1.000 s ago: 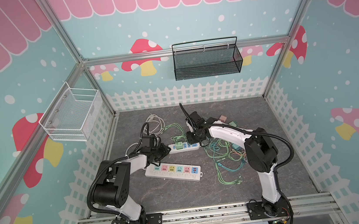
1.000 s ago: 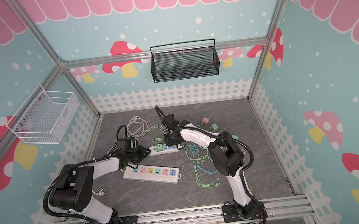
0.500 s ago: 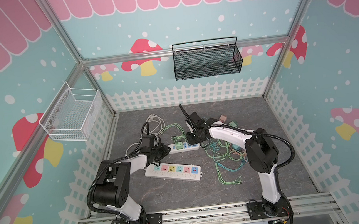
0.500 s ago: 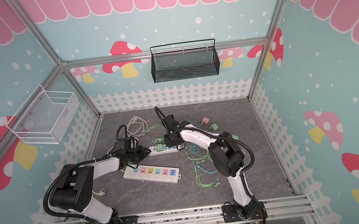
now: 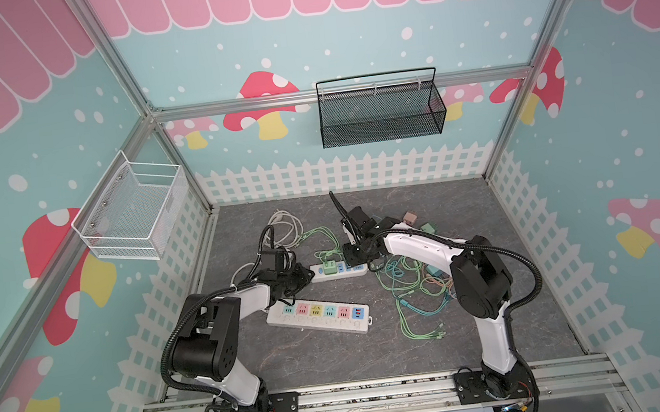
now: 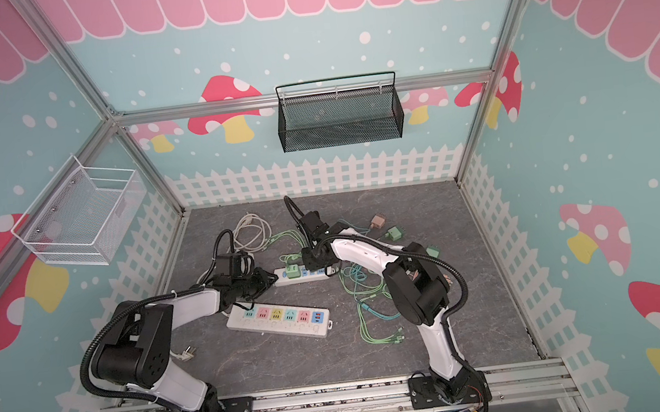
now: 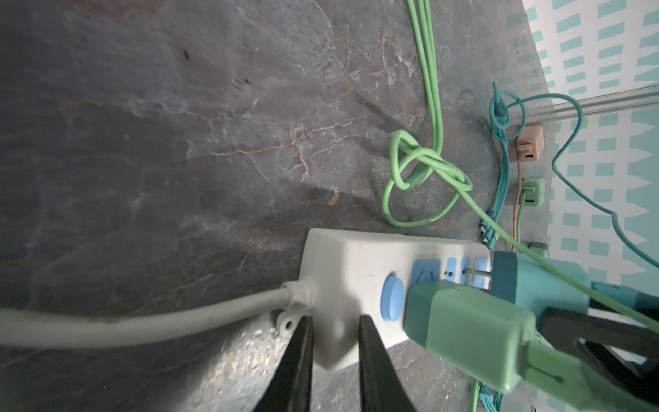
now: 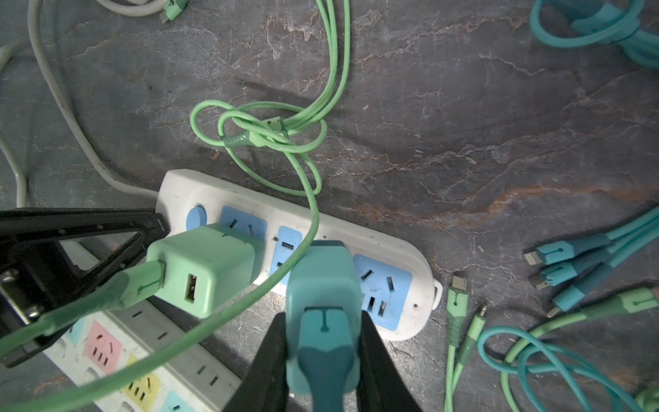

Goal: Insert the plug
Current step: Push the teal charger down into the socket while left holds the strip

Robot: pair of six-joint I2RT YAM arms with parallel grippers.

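A small white power strip [image 5: 347, 271] [image 6: 310, 274] with blue sockets lies mid-table. My left gripper [image 7: 335, 333] is shut on the corner of its cord end [image 7: 356, 257], low over the table in both top views [image 5: 306, 277] [image 6: 271, 281]. A light green adapter [image 8: 203, 267] sits in the first socket. My right gripper [image 8: 322, 319] is shut on a teal plug [image 8: 322, 281], held over the strip's middle socket [image 8: 287, 246]. In the left wrist view the teal plug [image 7: 535, 281] has its prongs at the strip's face, with bare metal still showing.
A longer strip [image 5: 319, 314] with coloured sockets lies just in front. Green and teal cable tangles [image 5: 412, 286] spread to the right, with a pink adapter [image 5: 410, 218] and a green one [image 5: 429, 228] behind. A white cord coil [image 5: 286, 224] lies at the back left.
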